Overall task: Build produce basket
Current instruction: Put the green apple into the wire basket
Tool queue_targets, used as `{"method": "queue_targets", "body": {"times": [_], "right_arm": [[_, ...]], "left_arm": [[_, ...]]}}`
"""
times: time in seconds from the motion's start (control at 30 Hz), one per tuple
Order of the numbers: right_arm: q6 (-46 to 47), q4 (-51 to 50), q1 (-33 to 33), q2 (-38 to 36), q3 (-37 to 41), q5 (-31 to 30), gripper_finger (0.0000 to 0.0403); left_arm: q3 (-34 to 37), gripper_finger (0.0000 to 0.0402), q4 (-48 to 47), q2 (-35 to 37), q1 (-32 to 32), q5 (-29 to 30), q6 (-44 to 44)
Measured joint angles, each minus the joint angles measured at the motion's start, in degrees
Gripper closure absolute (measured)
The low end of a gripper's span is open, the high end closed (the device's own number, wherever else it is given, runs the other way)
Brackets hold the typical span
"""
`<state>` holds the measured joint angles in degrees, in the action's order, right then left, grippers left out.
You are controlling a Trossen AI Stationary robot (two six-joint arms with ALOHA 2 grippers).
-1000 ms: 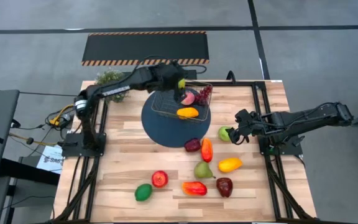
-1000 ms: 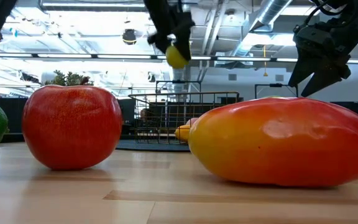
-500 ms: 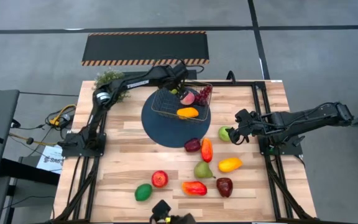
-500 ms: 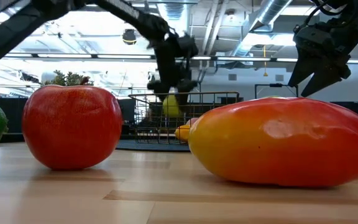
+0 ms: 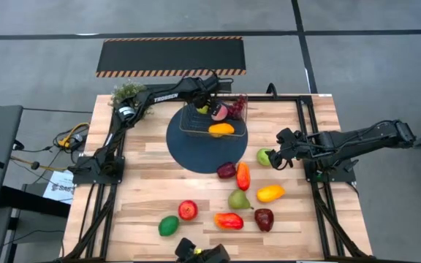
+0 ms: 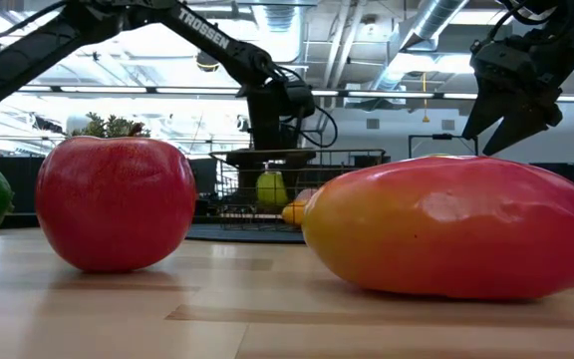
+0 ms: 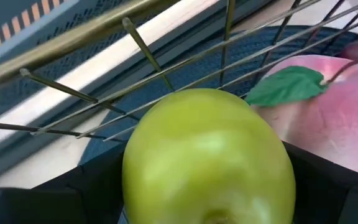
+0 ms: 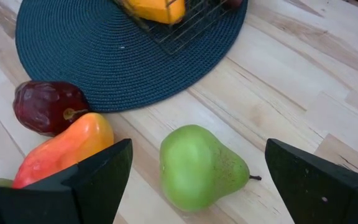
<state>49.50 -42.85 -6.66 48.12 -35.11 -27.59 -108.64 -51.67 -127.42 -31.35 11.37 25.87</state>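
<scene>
My left gripper (image 5: pixel 207 108) reaches down into the gold wire basket (image 5: pixel 188 132), shut on a yellow-green round fruit (image 7: pixel 207 155). In the low view the fruit (image 6: pixel 272 187) sits behind the basket's mesh, below the rim. A pink peach (image 7: pixel 334 118), purple grapes (image 5: pixel 239 108) and an orange fruit (image 5: pixel 221 131) lie in the basket, which stands on a dark blue round mat (image 5: pixel 196 153). My right gripper (image 8: pixel 197 149) hovers open over a green pear (image 8: pixel 197 167) lying on the table right of the mat. My left gripper pinches the yellow-green fruit by two opposite sides (image 7: pixel 135 177) between its two fingers. The fingers slant down into the basket from above. The fruit sits next to the peach; whether it rests on the basket's floor I cannot tell.
Loose produce lies on the near half of the table: a red apple (image 5: pixel 188 210), a lime (image 5: pixel 168 225), a red-orange mango (image 5: pixel 229 220), a green pear (image 5: pixel 238 199) and several more. A potted plant (image 5: pixel 128 93) stands at the far left corner.
My left gripper has come down from above the basket's rim into the basket, carrying the yellow-green fruit, and its wrist has rolled on the way. The fruit now sits below the rim, beside the peach.
</scene>
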Motion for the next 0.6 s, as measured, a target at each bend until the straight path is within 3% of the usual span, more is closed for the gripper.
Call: {"method": "queue_targets", "body": {"times": [0.33,0.6], "right_arm": [[-0.27,0.00,0.00,-0.02,0.00,-1.34,0.0017],[-0.44,0.00,0.00,-0.01,0.00,-1.18,0.0017]], "left_arm": [[-1.20,0.0074,-5.33,-0.20,2.54,1.29,-0.36],[-1.95,0.0074,-6.19,-0.22,3.36,1.27,-17.92]]}}
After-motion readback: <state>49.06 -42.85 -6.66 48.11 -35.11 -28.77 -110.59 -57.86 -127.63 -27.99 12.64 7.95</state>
